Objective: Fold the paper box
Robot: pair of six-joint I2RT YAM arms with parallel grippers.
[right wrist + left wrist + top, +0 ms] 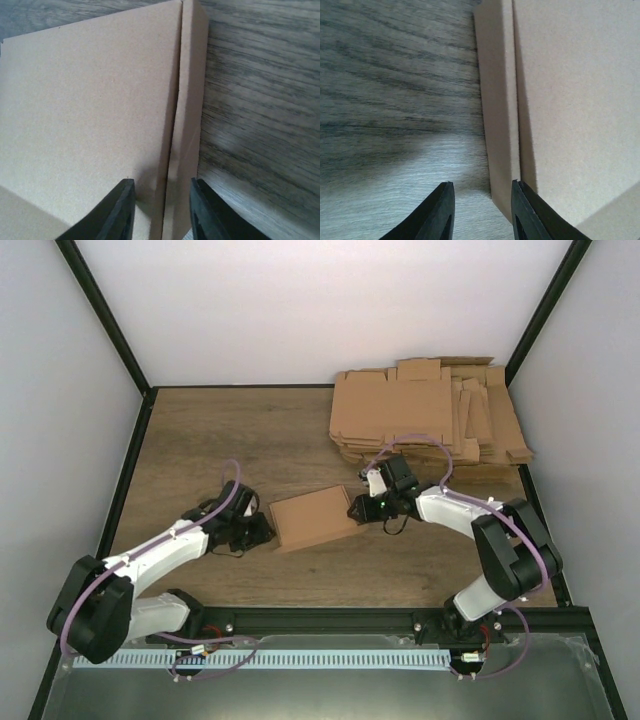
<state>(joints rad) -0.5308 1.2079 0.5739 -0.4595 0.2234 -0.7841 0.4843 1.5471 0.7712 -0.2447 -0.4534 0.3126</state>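
The table (200,440) was bounded by black rails at the sides and back, with bare wood open to the left and behind the box. The far right corner was taken up by a pile of flat cardboard blanks (430,415) that reached nearly to the right arm. The paper box (315,518) lay closed and flat near the middle of the table, slightly skewed, between the two arms and well apart from the pile. The left gripper (263,532) sat low at the box's left end with its jaws partly released and nothing clamped. In the left wrist view its outer finger (440,212) stood over bare wood, while the inner finger (530,217) sat at the box's side wall, whose lower corner showed in the gap. The right gripper (357,510) sat at the opposite end, also part open. In the right wrist view one finger (120,212) was over the box's top panel and the other (207,215) was just outside the narrow side wall, so the jaws straddled that edge loosely. Whether either pad touched the cardboard could not be told.
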